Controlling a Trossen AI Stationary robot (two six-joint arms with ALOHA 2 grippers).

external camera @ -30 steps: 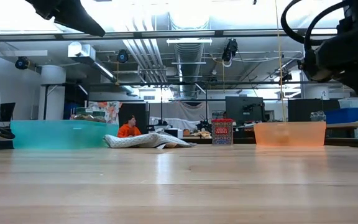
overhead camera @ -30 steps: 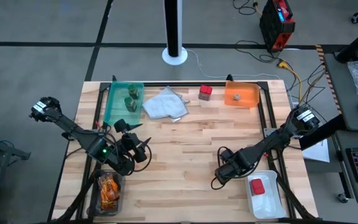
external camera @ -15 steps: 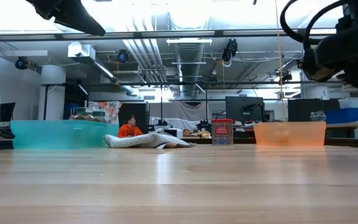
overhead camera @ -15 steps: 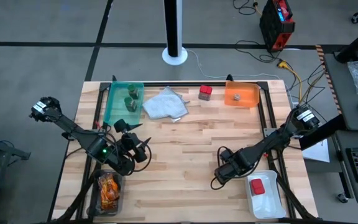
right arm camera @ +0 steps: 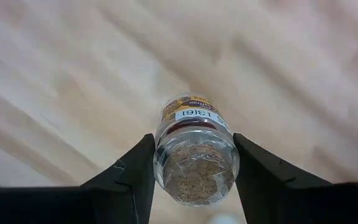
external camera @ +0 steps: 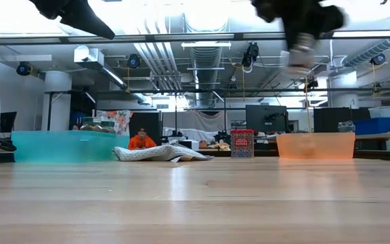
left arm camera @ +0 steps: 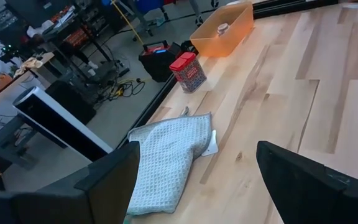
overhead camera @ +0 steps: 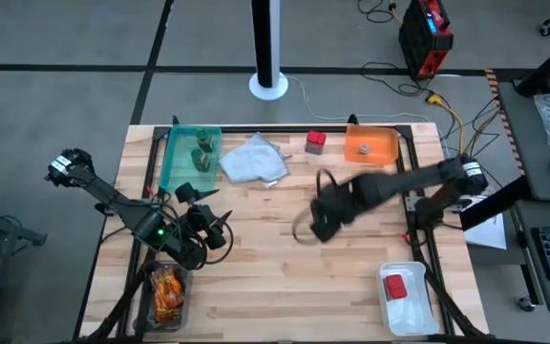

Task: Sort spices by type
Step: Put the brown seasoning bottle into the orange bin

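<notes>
My right gripper (right arm camera: 194, 149) is shut on a clear spice jar (right arm camera: 194, 155) of brown powder with a printed label. It hangs high over the table's middle (overhead camera: 308, 227), and its fingers show blurred at the top of the low view (external camera: 302, 41). My left gripper (overhead camera: 220, 229) waits open at the near left, nothing between its fingers (left arm camera: 197, 155). Green-capped jars (overhead camera: 201, 148) stand in the teal tray (overhead camera: 175, 167). A red box (overhead camera: 315, 141) stands at the far edge. A small grey jar (overhead camera: 362, 149) sits in the orange tray (overhead camera: 380, 151). My right gripper pinches the jar's clear side walls (right arm camera: 160, 165) between its two fingers, at the end nearest the wrist camera. The fingers come from above, pointing down. The jar is lifted clear of the table, its labelled part (right arm camera: 194, 112) reaching past the fingertips.
A pale grey cloth (overhead camera: 254, 161) lies beside the teal tray. A white tray (overhead camera: 418, 311) at the near right holds a red box (overhead camera: 395, 286). A dark bin (overhead camera: 146, 301) at the near left holds orange packets (overhead camera: 167, 291). Bare wood lies across the middle.
My right gripper has risen from the table beside the white tray and swung toward the table's middle and far side, fast enough to blur. The jar has gone up with it, clear of the table.
</notes>
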